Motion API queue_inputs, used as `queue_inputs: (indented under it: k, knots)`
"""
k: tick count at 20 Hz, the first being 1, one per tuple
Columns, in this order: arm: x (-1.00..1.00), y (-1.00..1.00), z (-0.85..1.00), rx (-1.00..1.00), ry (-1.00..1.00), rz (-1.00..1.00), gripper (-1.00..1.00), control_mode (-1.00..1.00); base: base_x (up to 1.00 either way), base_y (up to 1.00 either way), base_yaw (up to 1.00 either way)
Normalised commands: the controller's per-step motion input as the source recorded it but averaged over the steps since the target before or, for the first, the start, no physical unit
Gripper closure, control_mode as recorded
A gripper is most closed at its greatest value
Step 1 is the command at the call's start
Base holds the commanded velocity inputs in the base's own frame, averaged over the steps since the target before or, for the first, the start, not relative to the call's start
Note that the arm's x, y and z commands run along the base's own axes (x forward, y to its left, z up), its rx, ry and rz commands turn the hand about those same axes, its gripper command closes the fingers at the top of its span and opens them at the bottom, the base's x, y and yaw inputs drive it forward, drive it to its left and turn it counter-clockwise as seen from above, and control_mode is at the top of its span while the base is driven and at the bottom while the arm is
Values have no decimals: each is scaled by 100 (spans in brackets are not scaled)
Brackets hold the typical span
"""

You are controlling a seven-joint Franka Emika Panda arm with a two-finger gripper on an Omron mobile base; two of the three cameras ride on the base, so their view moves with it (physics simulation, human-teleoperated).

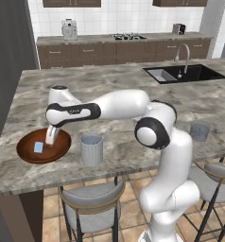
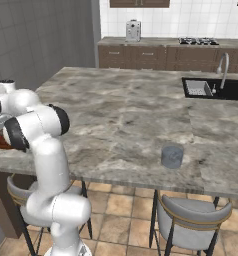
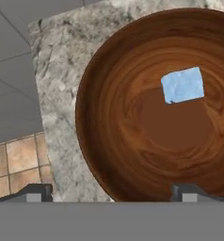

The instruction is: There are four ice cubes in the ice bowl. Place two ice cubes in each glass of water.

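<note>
Gripper (image 1: 50,140) open, hanging above ice bowl (image 1: 25,150), grasping nothing. One ice cube (image 3: 182,85) lies flat on bowl floor just ahead of the fingertips (image 3: 188,192), edges slightly skewed. Near glass (image 1: 91,149) upright beside bowl; far glass (image 2: 172,156) well apart on counter (image 2: 126,115).

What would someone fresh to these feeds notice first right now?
Probably the white arm stretched left across the marble counter, its gripper held above the reddish-brown ice bowl at the counter's near left corner. One pale-blue ice cube lies in that bowl. Two grey tumblers follow: one beside the bowl, the other far along the near edge.
</note>
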Motion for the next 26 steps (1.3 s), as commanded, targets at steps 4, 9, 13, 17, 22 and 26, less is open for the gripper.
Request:
queue_inputs:
  k: [4, 9, 13, 17, 22, 26]
  knots:
    - [31, 54, -45, -10, 18, 4, -100, -100, 0, 0, 0]
    - [36, 30, -33, -7, 4, 0, -100, -100, 0, 0, 0]
    - [42, 2, -32, 0, 0, 0, -100, -100, 0, 0, 0]
    - [21, 0, -49, 0, 0, 0, -100, -100, 0, 0, 0]
    - [17, 3, -38, -1, 0, 0, -100, -100, 0, 0, 0]
    - [21, 0, -22, 0, 0, 0, -100, -100, 0, 0, 0]
